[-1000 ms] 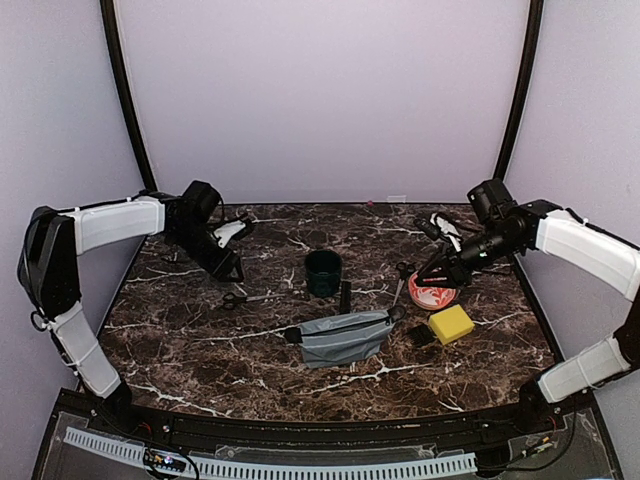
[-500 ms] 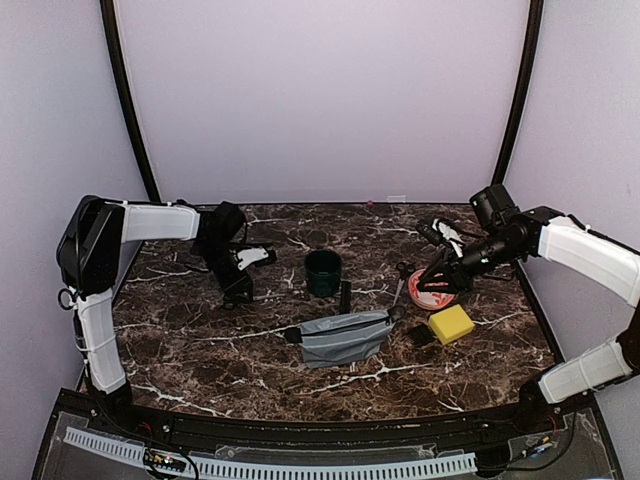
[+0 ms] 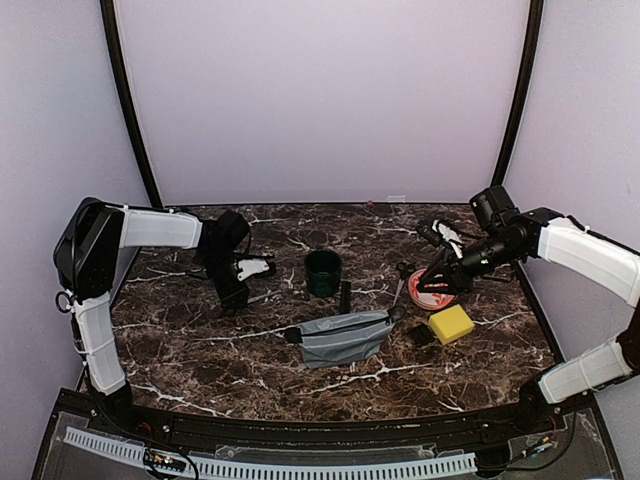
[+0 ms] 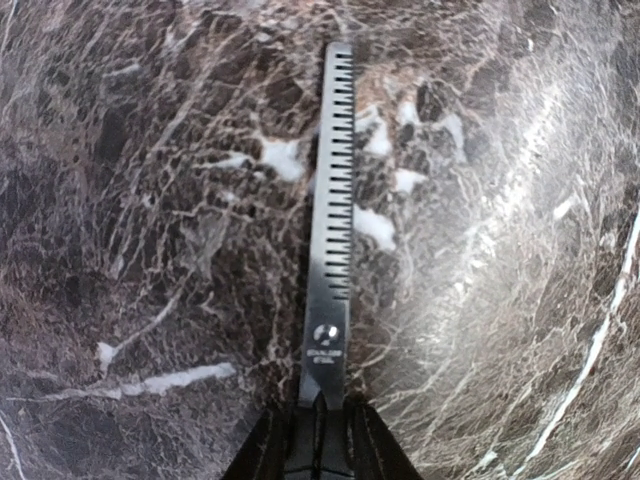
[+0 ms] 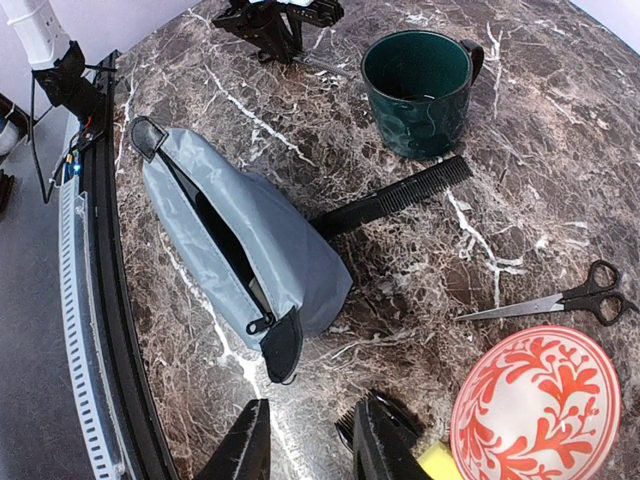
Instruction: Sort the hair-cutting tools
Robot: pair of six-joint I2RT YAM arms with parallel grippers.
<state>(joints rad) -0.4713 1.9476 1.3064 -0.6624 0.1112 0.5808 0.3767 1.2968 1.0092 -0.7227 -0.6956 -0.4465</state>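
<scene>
My left gripper (image 3: 232, 294) is down on the table left of the cup. In the left wrist view it (image 4: 320, 418) is shut on the dark shank of the toothed thinning scissors (image 4: 330, 250), whose blade lies flat on the marble. The second scissors (image 5: 560, 300) lie beside the plate (image 5: 535, 405). The black comb (image 5: 395, 200) lies between the cup and the pouch. My right gripper (image 5: 312, 440) is open and empty, above the table. A small black toothed hair clip shows by its right finger.
A dark green cup (image 3: 323, 272) stands mid-table. An open grey zip pouch (image 3: 345, 337) lies in front of it. A yellow sponge (image 3: 451, 324) sits beside the red-and-white plate (image 3: 432, 290) on the right.
My left arm has come down onto the thinning scissors and closed on them. The right arm has barely shifted.
</scene>
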